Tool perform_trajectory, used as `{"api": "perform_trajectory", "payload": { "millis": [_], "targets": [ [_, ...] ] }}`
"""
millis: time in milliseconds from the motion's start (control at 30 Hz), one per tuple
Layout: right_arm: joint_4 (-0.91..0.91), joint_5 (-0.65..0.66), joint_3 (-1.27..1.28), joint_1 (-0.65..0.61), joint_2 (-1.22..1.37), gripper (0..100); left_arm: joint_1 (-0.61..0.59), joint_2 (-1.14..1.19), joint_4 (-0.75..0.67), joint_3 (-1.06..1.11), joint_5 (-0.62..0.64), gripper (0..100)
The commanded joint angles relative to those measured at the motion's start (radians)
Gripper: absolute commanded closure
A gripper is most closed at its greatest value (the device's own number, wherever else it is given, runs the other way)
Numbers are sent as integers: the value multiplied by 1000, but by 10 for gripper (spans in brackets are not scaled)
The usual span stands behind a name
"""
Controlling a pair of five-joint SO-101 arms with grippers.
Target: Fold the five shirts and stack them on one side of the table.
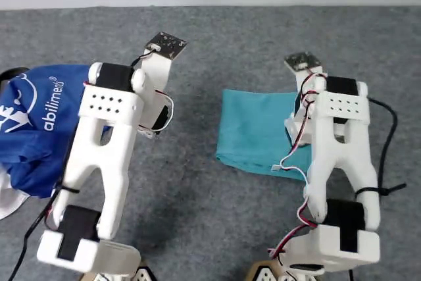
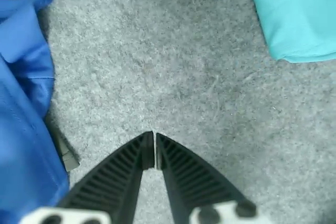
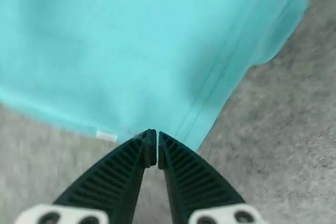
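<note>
A folded teal shirt (image 1: 253, 133) lies flat on the grey table right of centre, with a small white tag (image 1: 276, 168) at its near edge. My right gripper (image 3: 154, 136) is shut, its tips just above the teal shirt (image 3: 131, 45) at its hem, beside the tag (image 3: 106, 136). A crumpled blue shirt (image 1: 36, 123) with white print lies at the far left. My left gripper (image 2: 155, 139) is shut over bare table, between the blue shirt (image 2: 21, 103) and a corner of the teal shirt (image 2: 294, 14).
A white cloth (image 1: 10, 203) pokes out under the blue shirt at the left edge. A small dark piece (image 2: 65, 153) lies by the blue shirt's edge. The grey table (image 1: 197, 195) is bare at the back.
</note>
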Motion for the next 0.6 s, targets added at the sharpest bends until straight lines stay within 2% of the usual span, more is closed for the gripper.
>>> {"api": "perform_trajectory", "payload": {
  "millis": [0,67,133,367,567],
  "targets": [
    [-73,-98,-60,-10,-10,850,-11,-92,23,-7,2,987],
    [-94,-173,-63,-8,33,734,-11,-109,23,-7,0,987],
    [-124,-267,-63,-5,73,676,-11,-117,23,-7,0,987],
    [-265,-374,-63,-12,225,673,-11,-117,23,-7,0,987],
    [-318,-387,-66,-31,372,705,-11,-117,23,-7,0,987]
  ]
}}
